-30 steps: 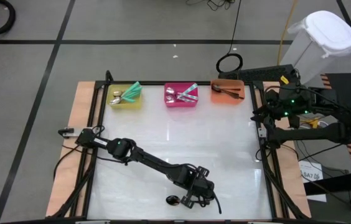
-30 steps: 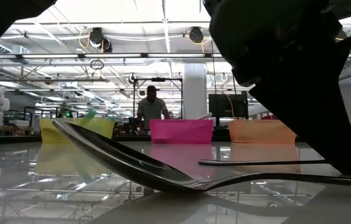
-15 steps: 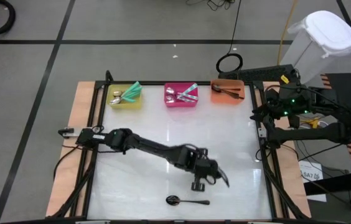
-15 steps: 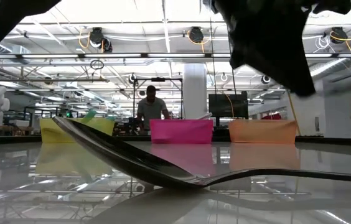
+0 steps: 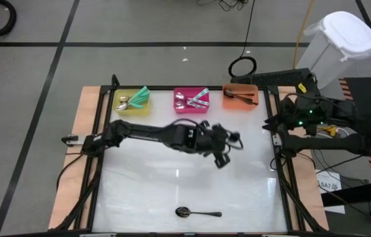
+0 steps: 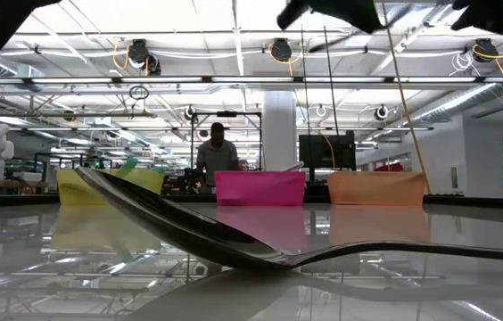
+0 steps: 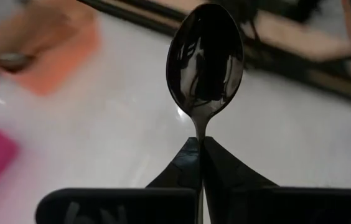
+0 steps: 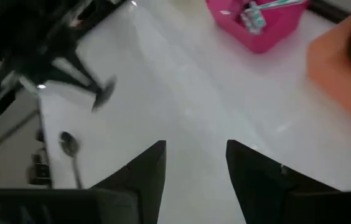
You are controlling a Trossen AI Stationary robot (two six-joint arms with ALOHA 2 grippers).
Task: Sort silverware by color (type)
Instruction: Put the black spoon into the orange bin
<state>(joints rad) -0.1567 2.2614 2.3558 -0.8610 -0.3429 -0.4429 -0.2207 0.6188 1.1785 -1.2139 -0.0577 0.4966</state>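
My left gripper [image 5: 227, 150] hangs above the table's middle right, shut on a dark shiny spoon [image 7: 205, 62] whose bowl juts out past the fingertips. The right wrist view shows that spoon [image 8: 104, 93] in the air too. A second dark spoon [image 5: 198, 212] lies flat on the table near the front edge, and fills the foreground in the low view [image 6: 234, 245]. At the far edge stand a yellow bin [image 5: 133, 103], a pink bin [image 5: 192, 102] and an orange bin [image 5: 240, 97], each with spoons inside. My right gripper [image 8: 195, 168] waits open beyond the table's right edge. My left gripper pinches the dark spoon's handle just behind the bowl [image 7: 199, 132] between its two fingertips [image 7: 219, 163]. The fingers lie along the spoon, and the rest of the handle is hidden between them. The spoon is lifted clear of the table, its bowl [image 5: 235, 139] pointing away from the gripper.
Teal-handled and silver spoons lie in the yellow and pink bins, dark ones in the orange bin. A black frame [image 5: 279, 164] borders the white table top. A person [image 6: 217, 160] stands in the room behind the bins.
My left gripper has risen from beside the spoons at the front edge and swung toward the far right, toward the orange bin, rolling as it went. It stays shut on one dark spoon, now lifted clear. The other dark spoon has stayed on the table.
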